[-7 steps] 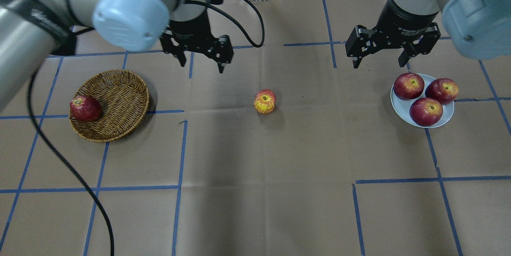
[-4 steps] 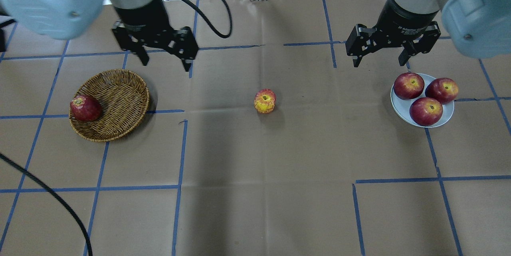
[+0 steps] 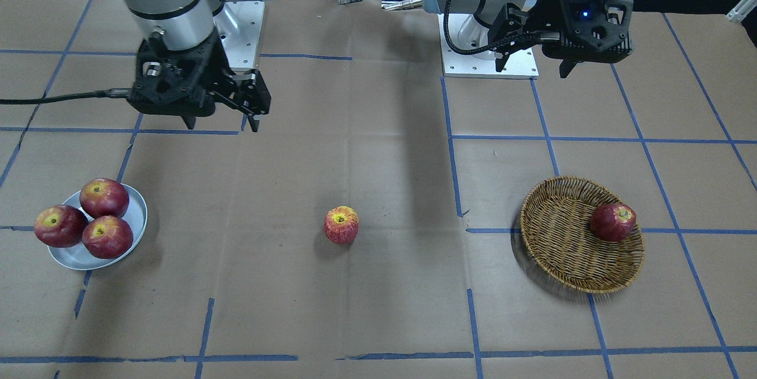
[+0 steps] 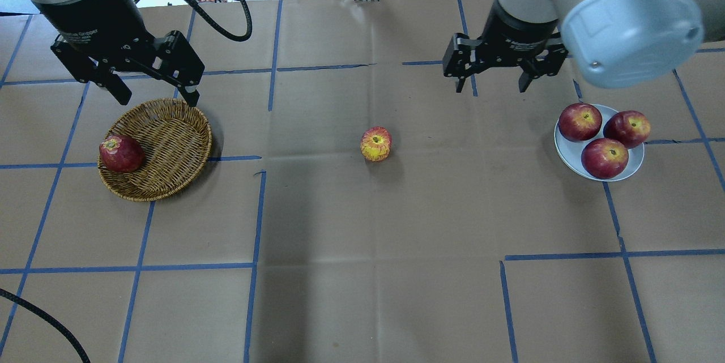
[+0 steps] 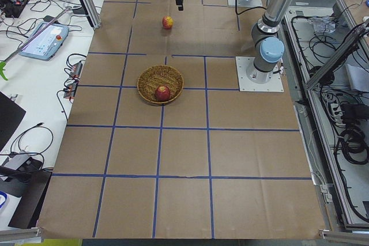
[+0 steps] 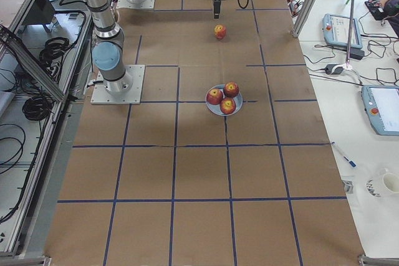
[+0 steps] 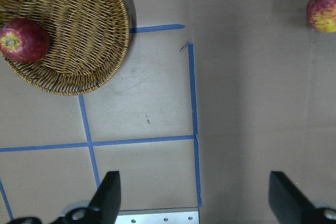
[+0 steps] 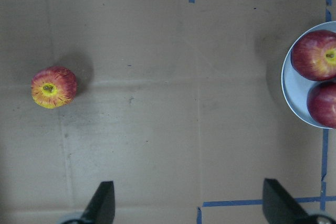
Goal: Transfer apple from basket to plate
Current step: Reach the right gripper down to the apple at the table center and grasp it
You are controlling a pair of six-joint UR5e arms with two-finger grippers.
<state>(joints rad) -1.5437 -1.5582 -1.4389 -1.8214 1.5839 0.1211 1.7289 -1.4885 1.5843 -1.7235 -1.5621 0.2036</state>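
Observation:
The apple [image 4: 375, 144], pinkish-red with a yellow top, lies on the bare table between the basket and the plate; it also shows in the right wrist view [image 8: 53, 87]. The wicker basket [image 4: 170, 142] at the left holds one dark red apple [image 4: 120, 153] by its rim. The pale blue plate [image 4: 563, 150] at the right holds three dark red apples. My left gripper [image 4: 157, 99] hangs open and empty above the basket's far rim. My right gripper [image 4: 490, 89] hangs open and empty over the table, behind and between the apple and the plate.
Brown paper with blue tape lines covers the table. A black cable [image 4: 39, 312] lies at the near left corner. The arm bases [image 3: 488, 48] stand at the robot's side of the table.
My left arm has swung left from behind the table's middle to above the basket's far rim. My right arm has shifted left, away from the plate. No apple has moved.

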